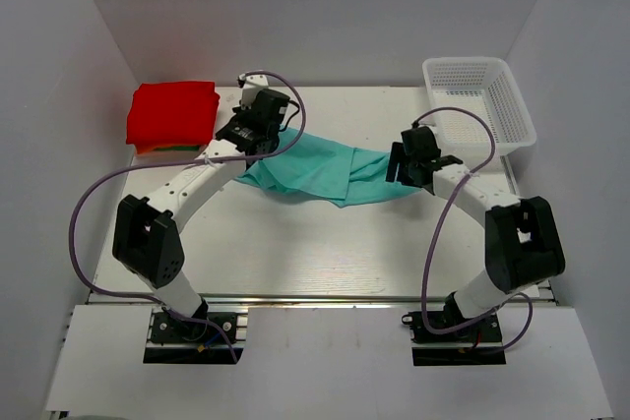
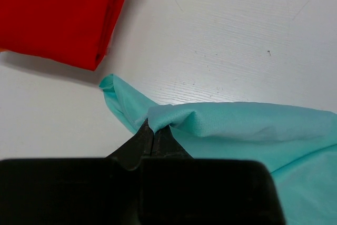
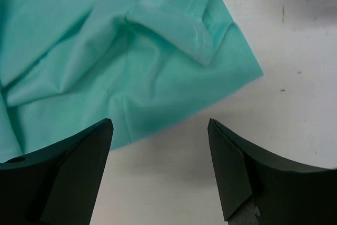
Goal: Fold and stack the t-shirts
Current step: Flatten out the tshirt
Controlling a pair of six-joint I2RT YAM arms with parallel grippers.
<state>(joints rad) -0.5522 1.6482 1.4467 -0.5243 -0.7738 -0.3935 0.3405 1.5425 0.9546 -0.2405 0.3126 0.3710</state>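
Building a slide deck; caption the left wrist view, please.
Left gripper shut on an edge of the teal t-shirt, folded red t-shirt beyond.

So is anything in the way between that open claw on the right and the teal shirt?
Nothing visible. The right gripper hangs open over the end of the teal t-shirt, with cloth already beneath its fingers. The left gripper is shut on the shirt's other end.

Quick headcount off my table (image 1: 315, 243), lol
Two shirts for sure: one teal t-shirt (image 1: 325, 172), one red t-shirt (image 1: 172, 113); one orange edge (image 1: 165, 149) under the red, can't tell if that's a third; one white mesh basket (image 1: 463, 62); two grippers, my left gripper (image 2: 152, 130) and right gripper (image 3: 160, 130)
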